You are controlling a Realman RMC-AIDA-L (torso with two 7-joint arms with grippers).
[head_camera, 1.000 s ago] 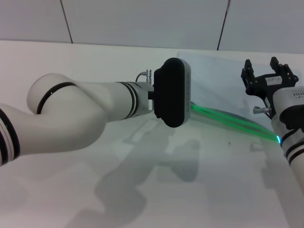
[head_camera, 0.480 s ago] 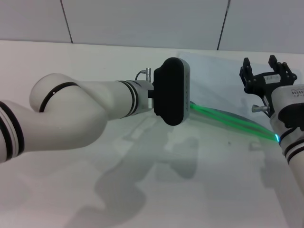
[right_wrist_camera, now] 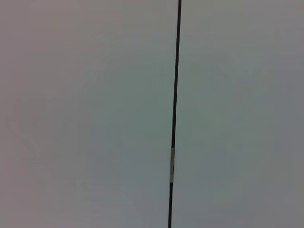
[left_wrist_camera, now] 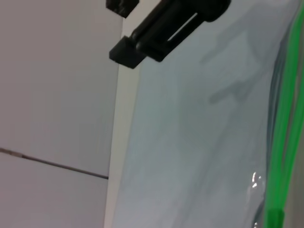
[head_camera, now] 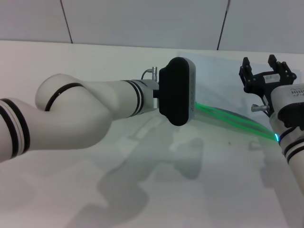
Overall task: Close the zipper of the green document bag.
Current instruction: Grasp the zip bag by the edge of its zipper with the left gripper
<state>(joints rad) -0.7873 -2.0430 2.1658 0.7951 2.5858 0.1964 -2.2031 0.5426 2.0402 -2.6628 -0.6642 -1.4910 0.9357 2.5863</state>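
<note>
The green document bag lies flat on the white table at the back right, translucent and pale. Its zipper runs as a bright green strip along the near edge, lifted a little off the table. My left arm reaches across from the left. Its black wrist housing stands over the zipper's left end and hides the fingers. The left wrist view shows the bag close up with the zipper at one side. My right gripper hangs open above the bag's right end, holding nothing.
A grey panelled wall rises behind the table. The right wrist view shows only the wall and a dark seam. Black finger parts show at the edge of the left wrist view; whose they are is unclear.
My left arm has shifted slightly to the right along the zipper. The right gripper has hardly moved.
</note>
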